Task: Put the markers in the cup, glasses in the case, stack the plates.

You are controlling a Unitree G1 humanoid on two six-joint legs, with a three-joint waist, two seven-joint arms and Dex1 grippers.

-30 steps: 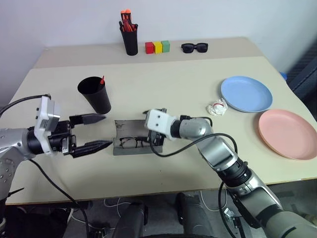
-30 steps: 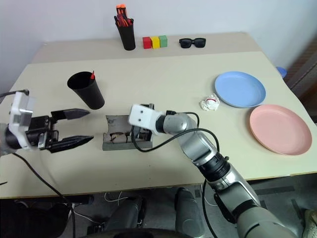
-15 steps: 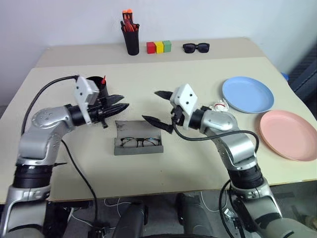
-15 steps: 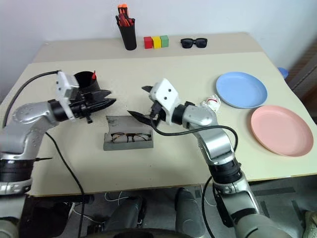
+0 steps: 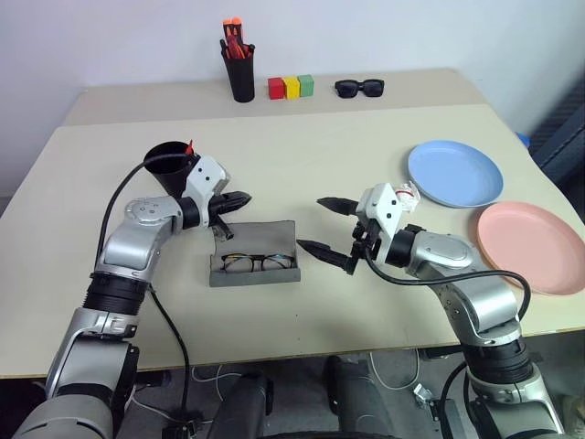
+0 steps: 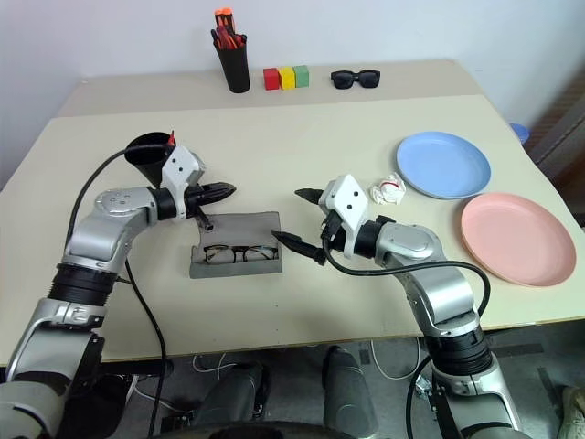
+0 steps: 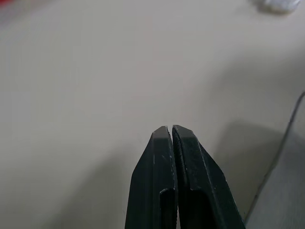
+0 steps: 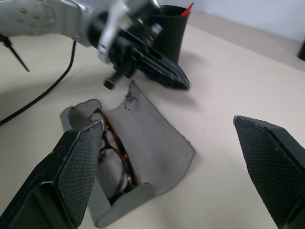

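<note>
Right gripper: spread wide, empty, drawing back from the case toward the plates.
Case: lying open, the glasses already inside (lid not yet shut).
Left gripper: now clenched on nothing, reaching in over the lid's far edge, probably to close it.
Cup: just behind, holding a marker.
Plates: sitting side by side, unstacked.

Silver-grey jointed arms; white wrist blocks; black tapered textured jaws; loose black cables
</note>
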